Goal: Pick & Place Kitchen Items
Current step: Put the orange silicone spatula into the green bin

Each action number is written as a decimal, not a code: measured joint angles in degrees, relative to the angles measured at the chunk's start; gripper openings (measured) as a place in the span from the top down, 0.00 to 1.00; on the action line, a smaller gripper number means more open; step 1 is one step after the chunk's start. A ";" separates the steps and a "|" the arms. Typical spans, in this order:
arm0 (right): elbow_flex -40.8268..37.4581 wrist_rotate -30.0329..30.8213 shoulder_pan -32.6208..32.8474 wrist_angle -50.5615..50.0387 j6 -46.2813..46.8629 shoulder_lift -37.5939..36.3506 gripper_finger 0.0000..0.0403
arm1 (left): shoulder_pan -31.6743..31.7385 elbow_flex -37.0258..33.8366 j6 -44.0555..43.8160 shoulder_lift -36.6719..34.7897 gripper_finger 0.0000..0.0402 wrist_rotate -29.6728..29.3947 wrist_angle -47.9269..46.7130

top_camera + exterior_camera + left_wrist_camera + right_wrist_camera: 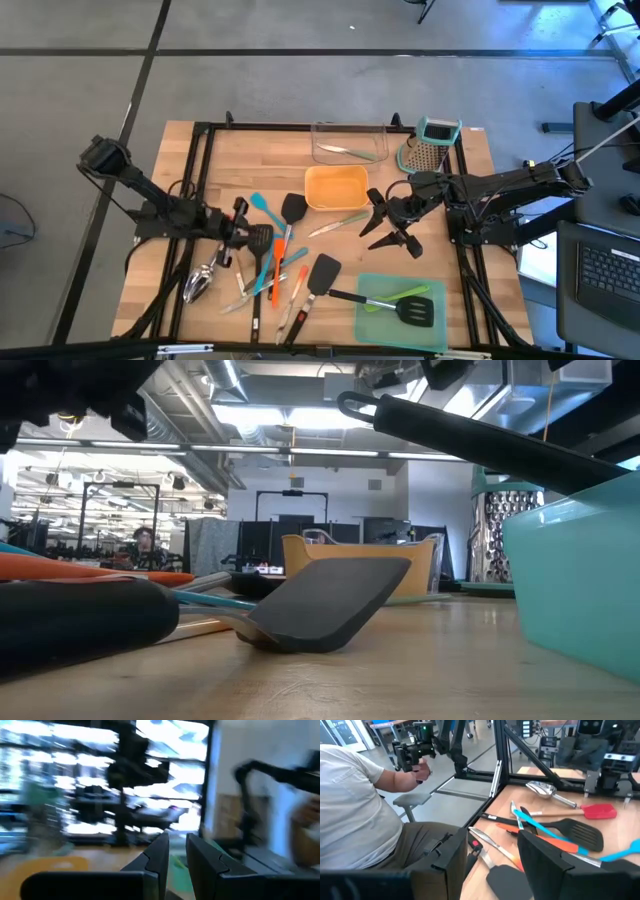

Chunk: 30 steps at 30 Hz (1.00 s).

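Several kitchen items lie in a loose pile at the table's near left: a steel scoop (pixel 197 285), a black slotted spatula (pixel 258 240), teal (pixel 262 205) and orange (pixel 278 270) tools, a red spatula (pixel 597 811) and two black spatulas (pixel 292 208) (pixel 322 272). My left gripper (pixel 240 222) hangs over the pile's left part. In its own view its fingers (pixel 175 862) stand a narrow gap apart with nothing between them. My right gripper (pixel 385 228) hovers right of centre, pointing at the pile, open and empty (pixel 492 850).
A teal tray (pixel 372 325) at the near right holds a green tool and a black slotted spatula (pixel 415 312). An orange tray (pixel 335 172), a clear tray (pixel 348 155) and a steel grater (pixel 432 145) stand farther back. A knife (pixel 338 222) lies mid-table. A person (pixel 355 810) sits beyond the near edge.
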 joint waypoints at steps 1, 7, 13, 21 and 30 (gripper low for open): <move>0.00 0.00 0.00 -0.22 0.01 0.00 0.56 | 1.36 0.00 -1.61 -0.37 0.85 3.17 -1.83; 0.00 0.15 0.00 -0.31 0.02 0.00 0.56 | 11.12 0.00 -10.39 -0.57 0.85 9.91 -11.14; 0.00 1.55 0.00 -0.41 0.02 0.00 0.56 | 20.18 0.28 -21.01 -0.55 0.85 13.79 -21.74; 0.00 1.60 -0.02 -4.39 1.31 0.01 0.56 | 22.96 9.49 -25.96 -0.52 0.85 14.78 -44.32; 0.00 1.62 -0.02 -7.23 1.93 0.02 0.56 | 16.42 20.82 -27.14 -0.51 0.85 19.03 -60.38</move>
